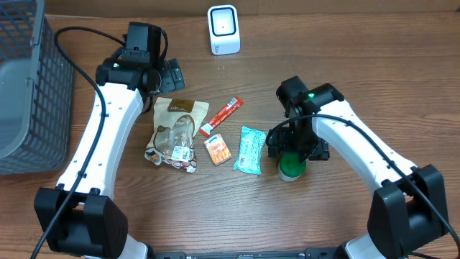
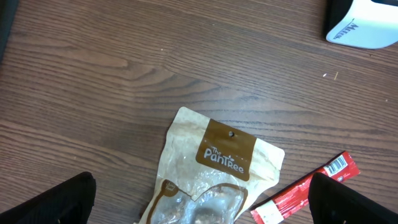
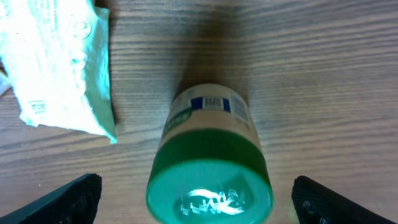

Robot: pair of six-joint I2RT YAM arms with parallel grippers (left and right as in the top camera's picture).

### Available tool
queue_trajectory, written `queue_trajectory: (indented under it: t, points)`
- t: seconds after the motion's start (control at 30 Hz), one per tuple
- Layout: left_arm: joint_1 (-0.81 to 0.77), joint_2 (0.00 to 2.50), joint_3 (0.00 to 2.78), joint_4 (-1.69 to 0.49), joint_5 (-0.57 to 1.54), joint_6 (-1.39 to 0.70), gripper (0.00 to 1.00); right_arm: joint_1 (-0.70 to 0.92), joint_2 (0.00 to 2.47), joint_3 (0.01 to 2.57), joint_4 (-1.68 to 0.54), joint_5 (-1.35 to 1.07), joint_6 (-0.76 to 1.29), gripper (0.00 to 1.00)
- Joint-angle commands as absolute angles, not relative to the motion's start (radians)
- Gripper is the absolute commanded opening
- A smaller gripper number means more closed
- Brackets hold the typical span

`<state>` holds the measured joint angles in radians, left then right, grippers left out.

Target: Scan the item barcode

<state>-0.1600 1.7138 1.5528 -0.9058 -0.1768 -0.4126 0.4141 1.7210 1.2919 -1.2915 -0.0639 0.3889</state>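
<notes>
Overhead, a grey mesh basket [image 1: 21,93] sat at the far left edge of the wooden counter [image 1: 359,65]. Beside it, the left claw [image 2: 202,202] hung with its jaws spread wide and nothing between them, above the top of a tan pouch [image 2: 227,152] whose brown label read "The PanTree". The pouch lay flat, its clear window showing contents too small to make out. Just right of it, a red stick packet [image 2: 308,186] lay on a slant, a white barcode panel [image 2: 336,165] at its upper end. Below that packet was a small orange sachet [image 1: 217,150], its print unreadable. At the back of the counter stood the white scanner [image 1: 223,29], well apart from every item; the left wrist view caught blue lettering on its casing, cropped by the frame and illegible. Farther right lay a mint-green packet [image 3: 62,68] covered in fine print, with a small barcode near one corner. Next to it, the green-lidded jar [image 3: 211,155] stood lid-up on the counter, its white-and-blue label carrying a barcode [image 3: 214,102]. The right claw [image 3: 205,199] hung directly over the jar, jaws wide, one finger on either side and clear of the lid.
</notes>
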Motion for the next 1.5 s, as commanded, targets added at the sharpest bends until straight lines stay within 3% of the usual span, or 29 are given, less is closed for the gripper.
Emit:
queue_trajectory:
  t: [0.0, 0.5, 0.83, 1.47]
  points:
    - [-0.162, 1.713, 1.566, -0.905, -0.183, -0.419, 1.0, 0.419, 1.695, 1.233, -1.262, -0.069, 0.395, 1.0]
    - [-0.162, 1.713, 1.566, -0.905, -0.183, -0.419, 1.0, 0.419, 1.695, 1.149, -1.168, -0.07, 0.397, 1.0]
    - [-0.162, 1.713, 1.566, -0.905, -0.183, -0.419, 1.0, 0.419, 1.695, 1.113, -1.028, -0.069, 0.534, 1.0]
    - [-0.162, 1.713, 1.566, -0.905, -0.183, -0.419, 1.0, 0.42, 1.695, 1.081, -1.118, -0.165, 0.533, 1.0]
